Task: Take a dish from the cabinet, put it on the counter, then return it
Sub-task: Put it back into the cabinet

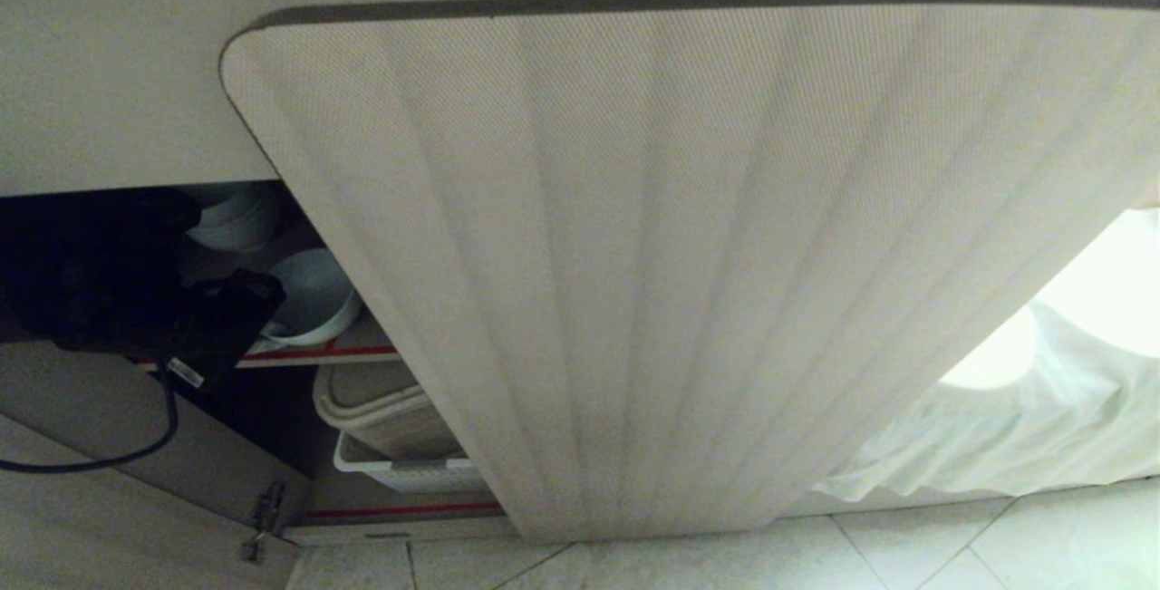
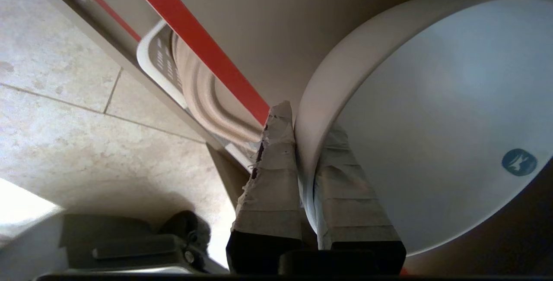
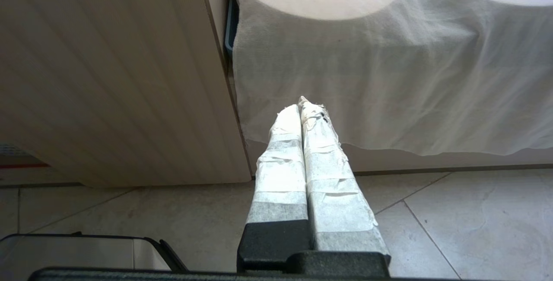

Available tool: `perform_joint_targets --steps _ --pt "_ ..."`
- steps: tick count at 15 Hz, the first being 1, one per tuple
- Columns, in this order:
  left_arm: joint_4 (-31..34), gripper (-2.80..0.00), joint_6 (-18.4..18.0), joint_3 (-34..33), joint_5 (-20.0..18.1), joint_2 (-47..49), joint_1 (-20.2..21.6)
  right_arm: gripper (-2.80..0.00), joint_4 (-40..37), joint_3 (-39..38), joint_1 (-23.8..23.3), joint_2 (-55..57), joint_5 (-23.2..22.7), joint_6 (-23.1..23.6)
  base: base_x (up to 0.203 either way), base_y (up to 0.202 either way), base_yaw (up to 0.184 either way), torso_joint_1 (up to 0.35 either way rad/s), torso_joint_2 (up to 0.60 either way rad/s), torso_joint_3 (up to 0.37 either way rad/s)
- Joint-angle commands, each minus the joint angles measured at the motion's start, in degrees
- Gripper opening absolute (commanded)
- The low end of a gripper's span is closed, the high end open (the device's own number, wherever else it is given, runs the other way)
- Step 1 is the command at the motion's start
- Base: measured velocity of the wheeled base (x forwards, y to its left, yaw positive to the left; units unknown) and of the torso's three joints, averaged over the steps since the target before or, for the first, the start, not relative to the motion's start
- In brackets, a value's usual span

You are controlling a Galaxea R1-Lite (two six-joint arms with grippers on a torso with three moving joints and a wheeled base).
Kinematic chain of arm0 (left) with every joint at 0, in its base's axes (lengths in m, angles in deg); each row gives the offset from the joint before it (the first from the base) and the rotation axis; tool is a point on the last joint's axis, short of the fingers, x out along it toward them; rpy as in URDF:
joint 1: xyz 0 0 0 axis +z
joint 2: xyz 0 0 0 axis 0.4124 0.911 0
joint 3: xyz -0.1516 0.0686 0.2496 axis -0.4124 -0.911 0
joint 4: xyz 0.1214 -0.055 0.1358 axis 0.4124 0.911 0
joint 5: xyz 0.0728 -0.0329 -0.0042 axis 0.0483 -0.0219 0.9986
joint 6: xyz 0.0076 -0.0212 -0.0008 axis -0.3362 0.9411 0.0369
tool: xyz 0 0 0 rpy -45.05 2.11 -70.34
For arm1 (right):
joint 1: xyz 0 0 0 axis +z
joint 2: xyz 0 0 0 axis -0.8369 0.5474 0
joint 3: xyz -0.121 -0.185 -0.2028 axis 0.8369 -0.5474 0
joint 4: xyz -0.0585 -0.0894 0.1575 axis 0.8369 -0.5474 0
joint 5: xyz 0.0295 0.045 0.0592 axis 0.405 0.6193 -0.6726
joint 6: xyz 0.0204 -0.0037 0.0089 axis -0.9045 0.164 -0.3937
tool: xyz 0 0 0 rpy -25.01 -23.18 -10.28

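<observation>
- Dish (image 2: 436, 117) – white, deep, glossy – sits on the upper shelf (image 2: 268, 26) inside the cabinet (image 1: 634, 255), its rim pinched in the left pincer (image 2: 302, 130): one taped finger (image 2: 272, 177) outside the wall, the other inside the bowl.
- Left pincer is narrow, clamped on that rim; in the head view it reaches in beside the open fluted door.
- Red strip (image 2: 194, 35) marks the shelf's front edge just beside the outer finger; a lower shelf holds nested bins (image 1: 390, 427), with tiled floor (image 2: 65, 112) below.
- More white bowls (image 1: 236, 218) stand deeper in.
- Round blue sticker (image 2: 519, 162) inside the dish – its mark unreadable.
- Right pincer (image 3: 304, 108) hangs over the floor near a white cloth (image 3: 389, 78), fingers pressed together on nothing.
</observation>
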State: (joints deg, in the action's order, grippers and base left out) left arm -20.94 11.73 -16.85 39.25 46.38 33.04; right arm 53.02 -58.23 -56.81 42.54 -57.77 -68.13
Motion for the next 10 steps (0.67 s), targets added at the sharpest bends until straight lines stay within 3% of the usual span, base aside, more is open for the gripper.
perform_joint_targets --steps 1,10 --pt "0.13 -2.8 0.43 0.15 0.01 0.14 0.02 -2.8 0.02 0.0 0.0 0.0 0.0 -0.02 0.0 0.0 0.0 0.0 0.0 0.0" --pt "0.13 -2.8 0.6 0.63 1.51 0.14 0.02 -2.8 0.02 0.0 0.03 0.0 0.0 -0.02 0.0 0.0 0.0 0.0 0.0 0.0"
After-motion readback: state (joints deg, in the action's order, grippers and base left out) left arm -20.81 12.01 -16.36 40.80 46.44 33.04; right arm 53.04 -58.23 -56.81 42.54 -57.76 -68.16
